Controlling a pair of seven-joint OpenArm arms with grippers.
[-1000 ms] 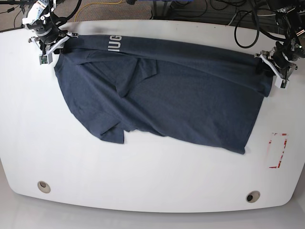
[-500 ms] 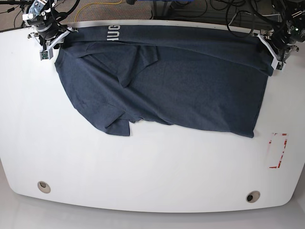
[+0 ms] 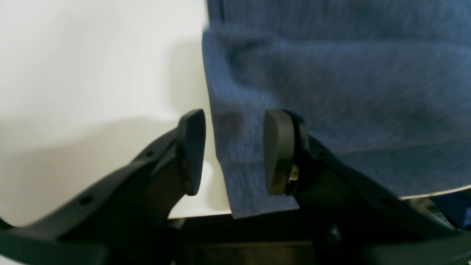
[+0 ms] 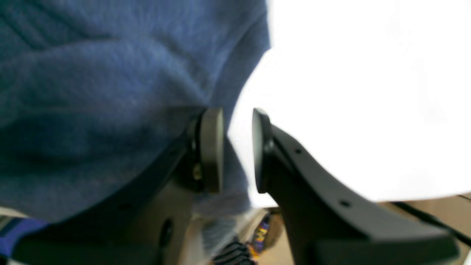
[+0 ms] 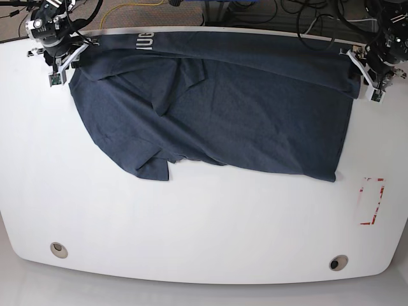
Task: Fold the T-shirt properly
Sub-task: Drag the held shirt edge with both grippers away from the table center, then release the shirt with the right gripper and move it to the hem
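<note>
Near part of the white tabletop (image 5: 191,236) is bare; red tape mark (image 5: 371,201) at one side. T-shirt (image 5: 217,115) lies across the far half, far edge doubled over.

Left gripper (image 3: 230,151): jaws parted, hem between them, unclamped. Right gripper (image 4: 237,149): narrow gap, cloth beneath one jaw only.

Judgement: release step; next, retract clear, regrasp for another fold.

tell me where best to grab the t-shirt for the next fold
Probably at its near hem corners: the T-shirt lies flat with that lower edge free on the table. Bring each pincer in low from the near side, one at the bottom-right corner, one by the folded flap at left.
</note>
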